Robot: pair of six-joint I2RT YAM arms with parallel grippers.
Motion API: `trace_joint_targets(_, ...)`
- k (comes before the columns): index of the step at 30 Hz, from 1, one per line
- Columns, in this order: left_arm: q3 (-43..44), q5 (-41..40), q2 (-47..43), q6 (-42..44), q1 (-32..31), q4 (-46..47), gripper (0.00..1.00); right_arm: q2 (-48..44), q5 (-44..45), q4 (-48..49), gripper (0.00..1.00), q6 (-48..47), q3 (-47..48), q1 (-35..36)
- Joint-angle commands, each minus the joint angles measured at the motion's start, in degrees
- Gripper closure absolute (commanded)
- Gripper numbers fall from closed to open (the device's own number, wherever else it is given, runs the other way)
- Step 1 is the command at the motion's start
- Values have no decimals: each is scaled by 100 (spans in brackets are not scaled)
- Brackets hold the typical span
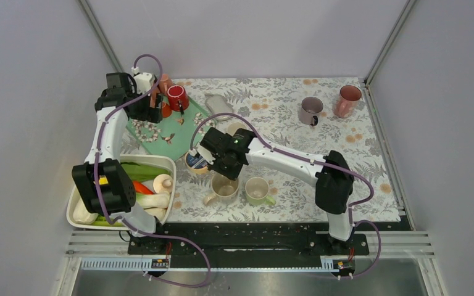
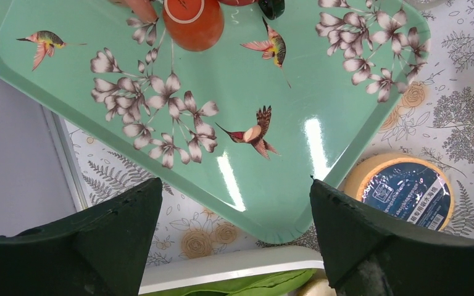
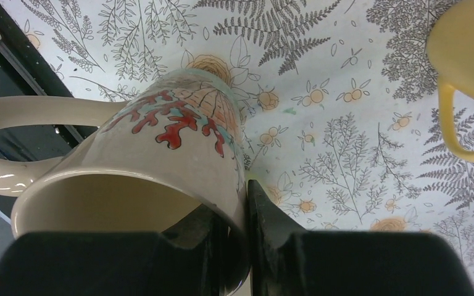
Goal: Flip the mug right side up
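Observation:
A beige mug point(image 1: 224, 187) with a red coral pattern sits mouth up on the floral mat near the front edge, its handle to the lower left. My right gripper point(image 1: 228, 168) is shut on its rim. In the right wrist view one finger is inside the mug point(image 3: 160, 142) and the other is outside, the gripper point(image 3: 237, 209) pinching the wall. My left gripper point(image 1: 152, 112) is open and empty over the green tray point(image 1: 188, 132). In the left wrist view the gripper point(image 2: 234, 185) hangs above the tray's near corner point(image 2: 271, 203).
A pale green mug point(image 1: 257, 190) stands right beside the beige one. A round tin point(image 1: 195, 161) lies left of my right gripper. A red mug point(image 1: 177, 97) and orange cups sit on the tray. A white tub point(image 1: 168, 161) of vegetables is front left. A purple mug point(image 1: 310, 111) and a pink cup point(image 1: 347, 100) stand far right.

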Motion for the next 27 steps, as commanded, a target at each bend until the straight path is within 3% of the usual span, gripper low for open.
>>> trace_joint_targets(1,217,1,8,142,32,125,7,-25,-286,188,100,177,535,63)
trace_joint_targets(7,244,-266,357,265,28,288,11,279,-207,216,98,191,580,85)
trace_joint_targets(15,952,-644,1292,705,24,472,15,192,-164,265,67,152,492,137)
trace_joint_targets(20,1384,-515,1760,376,-155,551,15,65,-298,264,56,134,473,155)
trace_joint_targets(27,1596,-781,2314,-402,-892,1171,11,-672,-409,459,43,134,207,152)
